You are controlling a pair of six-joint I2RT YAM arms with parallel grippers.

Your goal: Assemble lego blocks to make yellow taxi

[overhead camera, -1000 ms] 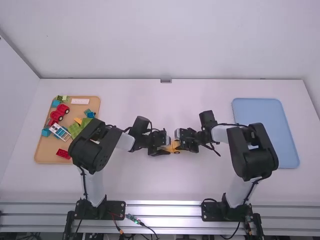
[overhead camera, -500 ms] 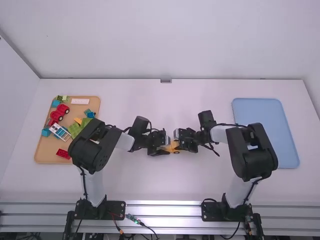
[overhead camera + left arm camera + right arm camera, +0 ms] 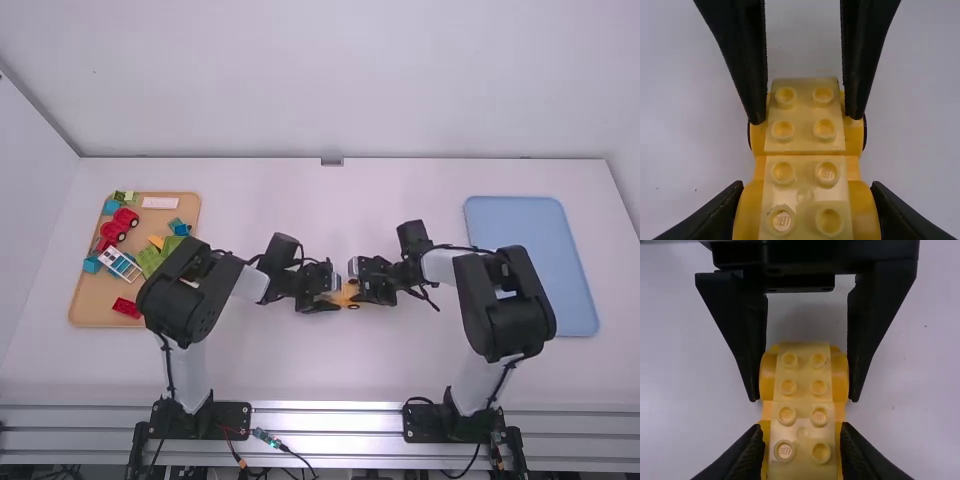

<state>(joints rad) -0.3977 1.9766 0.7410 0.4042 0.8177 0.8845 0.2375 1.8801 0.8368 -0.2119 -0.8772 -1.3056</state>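
Opening slightly, the right black two-finger end effector (image 3: 802, 433) is releasing the yellow studded plastic taxi (image 3: 345, 293) mid-worktop (image 3: 340, 365); the left black end effector (image 3: 807, 186) is clasping its other end; misaligned or uneven pressing is risking skewing it or popping it apart.

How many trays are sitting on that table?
2. The tan tray, holding toy blocks, is at the left of the white table; the blue tray is at the right.

Yellow block car (image 3: 805, 140), studs up, central
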